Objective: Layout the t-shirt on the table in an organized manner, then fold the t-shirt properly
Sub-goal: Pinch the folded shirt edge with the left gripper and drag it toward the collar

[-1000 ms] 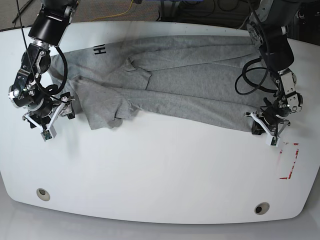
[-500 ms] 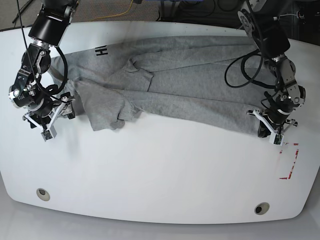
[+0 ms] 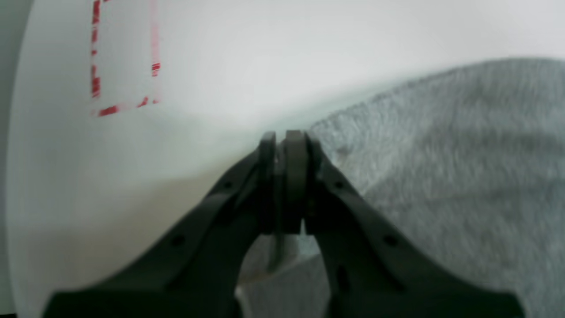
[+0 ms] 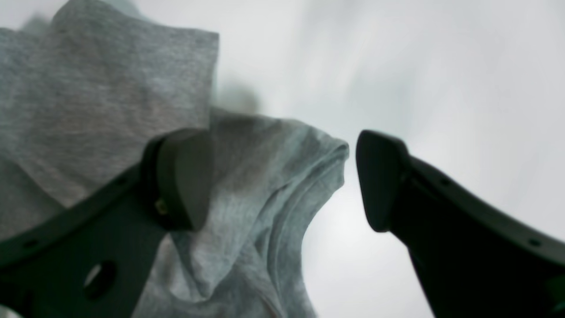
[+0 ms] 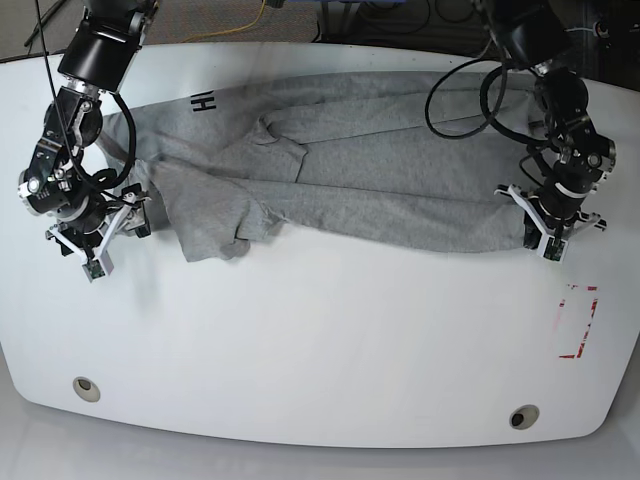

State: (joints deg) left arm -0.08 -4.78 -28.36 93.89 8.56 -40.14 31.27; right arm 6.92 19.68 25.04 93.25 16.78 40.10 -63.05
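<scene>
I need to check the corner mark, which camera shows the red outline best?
The left wrist view: the red outline fills the upper left, broken lines clear. The base view shows it small, near the table edge. The right wrist view misses it.

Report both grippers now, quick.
Left gripper: shut at the t-shirt edge; a grip on it cannot be told.
Right gripper: open, holding nothing.

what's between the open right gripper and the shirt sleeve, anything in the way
Nothing visible. The right gripper hangs open over the t-shirt, one finger above the sleeve fold, the other over bare table.
</scene>
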